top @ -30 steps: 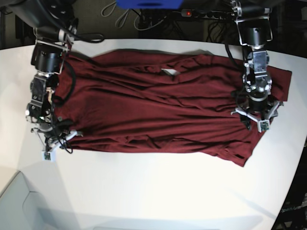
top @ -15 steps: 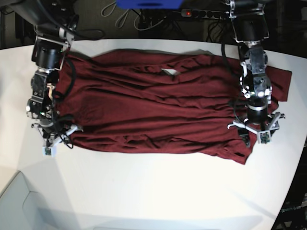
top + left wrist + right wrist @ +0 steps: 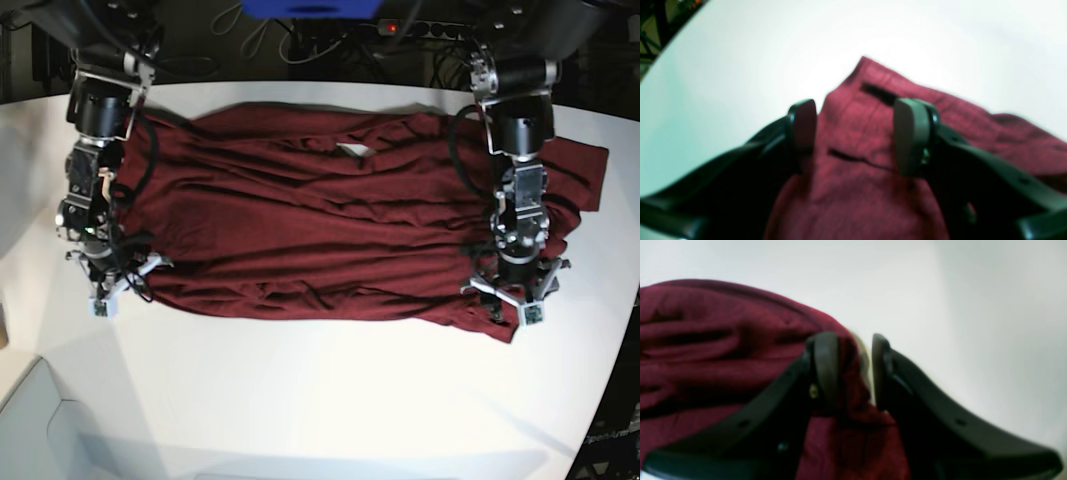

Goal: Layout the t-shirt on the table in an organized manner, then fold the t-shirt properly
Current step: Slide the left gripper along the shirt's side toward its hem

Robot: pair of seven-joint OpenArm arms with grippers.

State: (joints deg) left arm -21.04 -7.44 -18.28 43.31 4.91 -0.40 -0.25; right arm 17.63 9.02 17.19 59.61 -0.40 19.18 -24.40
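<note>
The maroon t-shirt (image 3: 320,230) lies spread lengthwise across the white table (image 3: 330,400), wrinkled, with its neck opening toward the far edge. My left gripper (image 3: 510,305) hovers over the shirt's near right corner. In the left wrist view, the left gripper (image 3: 857,133) is open and that corner of the t-shirt (image 3: 873,86) lies flat beneath its jaws. My right gripper (image 3: 122,285) is at the shirt's near left edge. In the right wrist view, the right gripper (image 3: 851,368) has its fingers apart, with a fold of the t-shirt (image 3: 723,350) lying loose in the gap.
A power strip (image 3: 420,28) and cables lie behind the table's curved far edge. A pale panel (image 3: 35,420) sits at the near left corner. The table's right edge (image 3: 615,370) runs close to the left arm. A white neck label (image 3: 352,151) shows on the shirt.
My right gripper has opened and let go of the shirt's left edge. My left gripper has moved along the shirt toward its near right corner, staying open.
</note>
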